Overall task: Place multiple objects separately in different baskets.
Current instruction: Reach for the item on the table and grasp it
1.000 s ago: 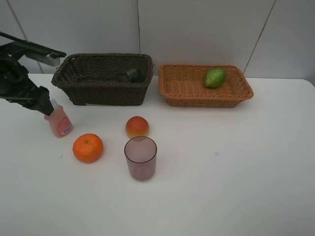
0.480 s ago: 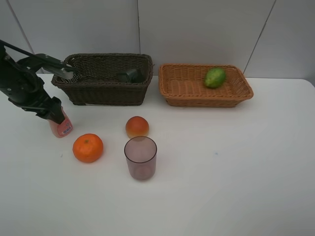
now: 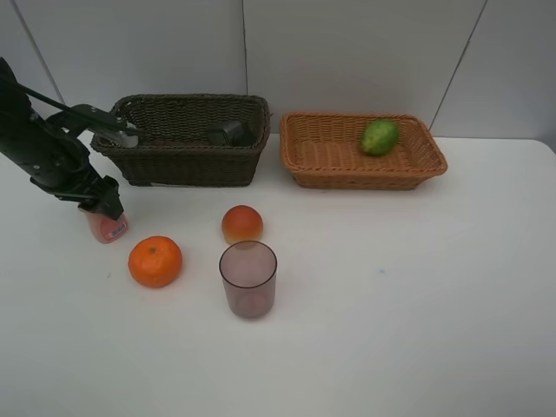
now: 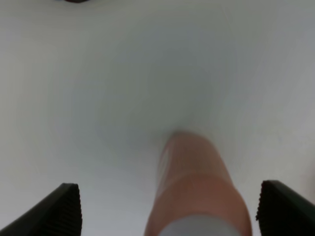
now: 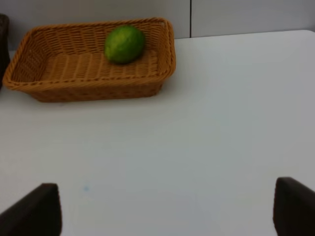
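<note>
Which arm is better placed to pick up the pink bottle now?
Left. The left end effector, open, straddles the pink bottle; the right end effector, also open, faces the orange-tan basket on the far side.

High overview, one close downward wrist view, one wrist view across the table

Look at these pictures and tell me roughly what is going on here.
A two-armed robot is sorting items into two baskets. The left arm holds its jaws open on either side of the pink bottle, which stands on the white table; they have not closed on it. A dark pump bottle sits in the dark brown basket and a green fruit in the tan basket. The orange, the peach-like fruit and the purplish cup sit on the table. The right jaws are open and empty.
</note>
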`<action>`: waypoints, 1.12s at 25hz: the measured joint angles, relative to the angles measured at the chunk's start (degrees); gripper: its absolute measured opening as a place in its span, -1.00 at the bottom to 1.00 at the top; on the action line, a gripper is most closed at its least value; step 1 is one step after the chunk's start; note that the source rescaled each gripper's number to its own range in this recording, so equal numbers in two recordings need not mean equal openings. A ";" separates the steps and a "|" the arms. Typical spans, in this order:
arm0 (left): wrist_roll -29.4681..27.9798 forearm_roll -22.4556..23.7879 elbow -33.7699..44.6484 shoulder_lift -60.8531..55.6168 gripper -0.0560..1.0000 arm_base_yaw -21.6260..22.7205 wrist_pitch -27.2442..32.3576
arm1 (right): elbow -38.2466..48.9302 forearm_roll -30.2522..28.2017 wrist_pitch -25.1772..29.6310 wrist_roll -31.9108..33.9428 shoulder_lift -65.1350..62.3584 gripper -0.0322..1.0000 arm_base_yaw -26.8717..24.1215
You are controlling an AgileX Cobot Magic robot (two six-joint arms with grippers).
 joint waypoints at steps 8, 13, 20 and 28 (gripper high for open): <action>0.00 -1.56 -0.11 1.13 0.87 -0.45 -0.65 | 0.00 0.00 0.00 0.00 0.00 1.00 0.00; 0.00 -1.93 -0.11 1.44 0.87 -0.61 -1.18 | 0.00 0.00 0.00 0.00 0.00 1.00 0.00; 0.00 -2.57 -0.11 1.51 0.87 -1.76 -2.52 | 0.00 0.00 0.00 0.00 0.00 1.00 0.00; 0.00 -2.70 -0.11 1.51 0.84 -1.76 -2.54 | 0.00 0.00 0.00 0.00 0.00 1.00 0.00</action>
